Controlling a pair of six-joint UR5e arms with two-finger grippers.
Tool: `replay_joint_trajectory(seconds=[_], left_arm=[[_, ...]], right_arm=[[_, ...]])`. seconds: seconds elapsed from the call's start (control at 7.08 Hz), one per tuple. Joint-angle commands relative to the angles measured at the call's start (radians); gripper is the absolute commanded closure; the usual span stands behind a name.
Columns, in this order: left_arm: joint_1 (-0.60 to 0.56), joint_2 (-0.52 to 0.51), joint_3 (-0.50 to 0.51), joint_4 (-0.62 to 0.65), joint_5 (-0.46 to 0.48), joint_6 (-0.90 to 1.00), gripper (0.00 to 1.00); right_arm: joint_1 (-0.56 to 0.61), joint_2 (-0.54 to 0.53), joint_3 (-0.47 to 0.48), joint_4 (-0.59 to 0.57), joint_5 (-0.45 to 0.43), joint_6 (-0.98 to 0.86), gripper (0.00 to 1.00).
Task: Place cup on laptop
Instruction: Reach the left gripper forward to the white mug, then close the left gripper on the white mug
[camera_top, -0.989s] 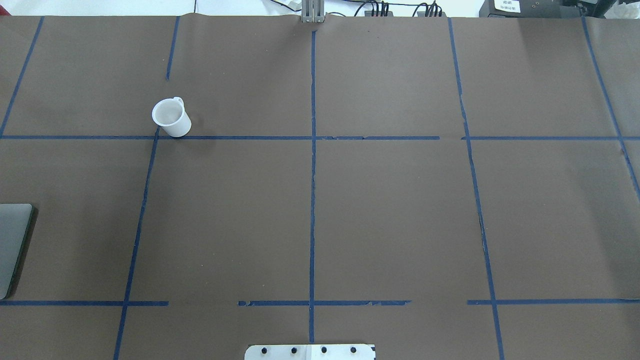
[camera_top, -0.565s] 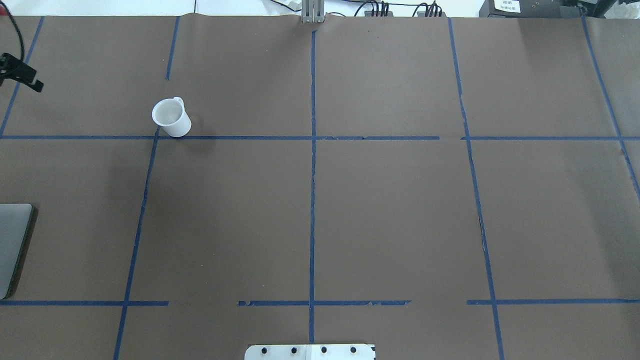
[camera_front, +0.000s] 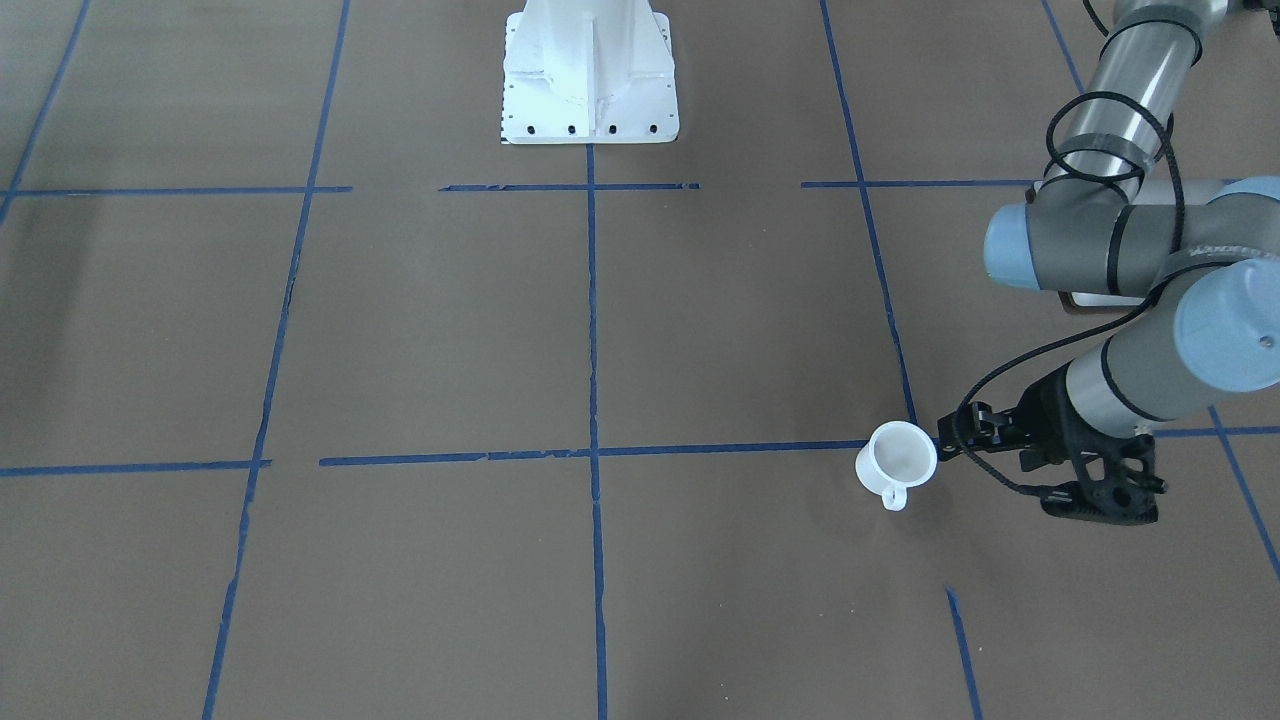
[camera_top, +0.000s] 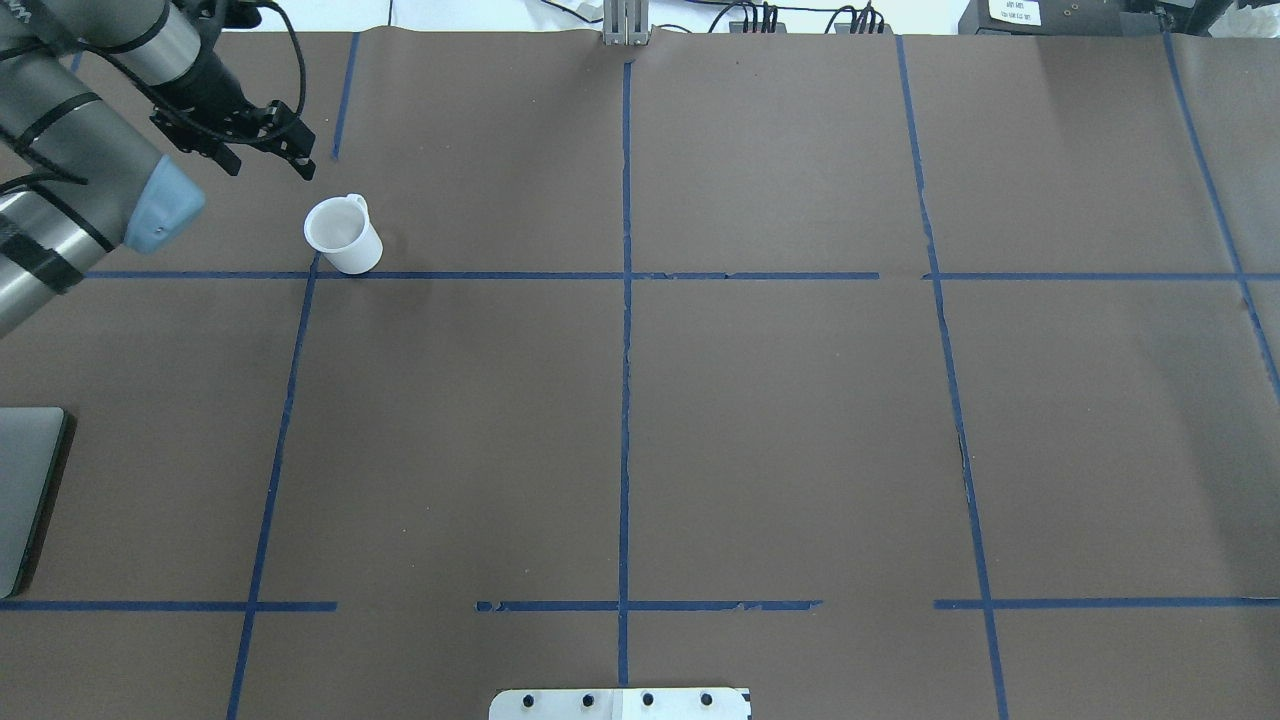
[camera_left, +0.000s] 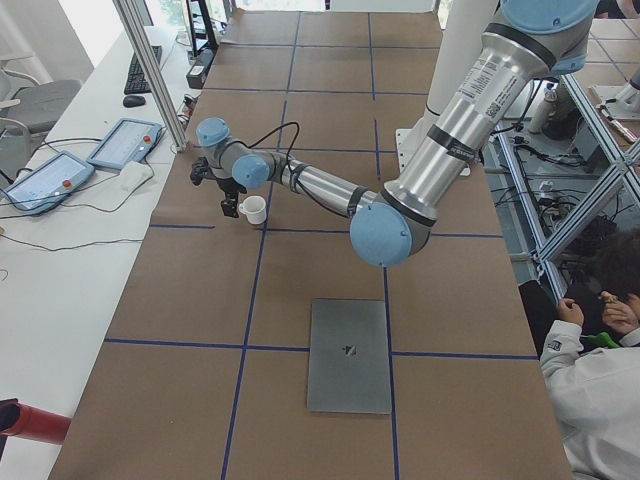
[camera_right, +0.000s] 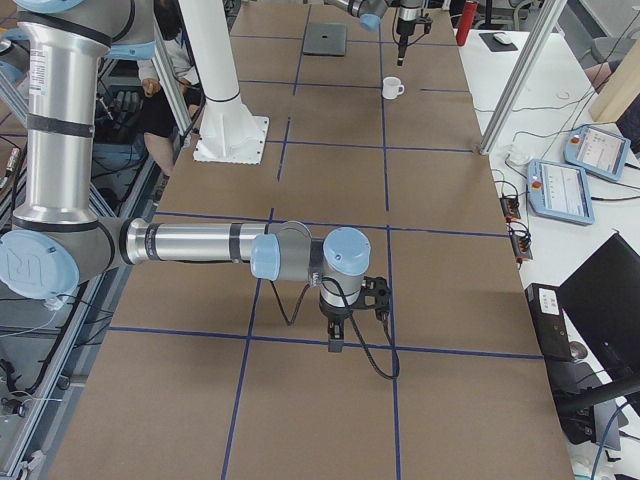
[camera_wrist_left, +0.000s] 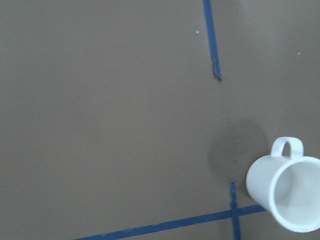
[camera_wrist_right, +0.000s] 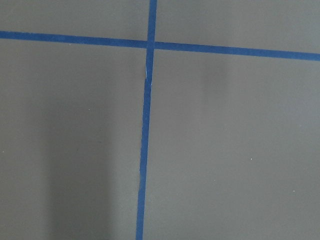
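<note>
The white cup (camera_top: 343, 235) stands upright on the brown table, handle pointing away from the robot; it also shows in the front view (camera_front: 897, 460), the left view (camera_left: 254, 209) and the left wrist view (camera_wrist_left: 287, 192). The silver-grey laptop (camera_left: 348, 355) lies closed and flat, nearer the robot's left end; only its corner (camera_top: 25, 495) shows overhead. My left gripper (camera_top: 303, 168) hangs just beyond the cup, apart from it, its fingers wide open and empty; it also shows in the front view (camera_front: 945, 437). My right gripper (camera_right: 335, 345) hovers over bare table far from both, empty; I cannot tell whether it is open or closed.
Blue tape lines (camera_top: 625, 300) grid the table. The white robot base (camera_front: 590, 75) stands at the near edge. A metal post (camera_left: 150, 70) and teach pendants (camera_left: 125, 143) sit at the far side. A seated person (camera_left: 600, 330) is beside the table.
The left arm has swung in from the left edge of the overhead view, and its gripper has moved right to just beyond the cup. Cup and laptop have not moved.
</note>
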Motion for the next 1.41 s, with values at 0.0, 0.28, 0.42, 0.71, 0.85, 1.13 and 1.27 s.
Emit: replay_joint_trajectory(seconds=[0.0,0.28,0.42,0.71,0.85,1.13,1.27], left_arm=[[0.036,-0.075,0.123,-0.090,0.044,-0.052,0.01],[0.074,-0.092,0.194,-0.152,0.055,-0.069,0.02],[0.111,-0.089,0.197,-0.159,0.112,-0.081,0.02],[0.117,-0.092,0.221,-0.201,0.129,-0.084,0.11],[0.122,-0.090,0.229,-0.222,0.129,-0.095,0.29],[0.123,-0.087,0.232,-0.221,0.129,-0.113,1.00],[0.122,-0.089,0.229,-0.216,0.128,-0.116,1.00]], right_arm=[[0.000,0.000,0.000,0.000,0.000,0.000,0.00],[0.000,0.000,0.000,-0.001,0.000,0.000,0.00],[0.000,0.000,0.000,0.000,0.000,0.000,0.00],[0.000,0.000,0.000,0.000,0.000,0.000,0.00],[0.000,0.000,0.000,0.000,0.000,0.000,0.00],[0.000,0.001,0.000,-0.001,0.000,0.000,0.00],[0.000,0.001,0.000,0.000,0.000,0.000,0.00]])
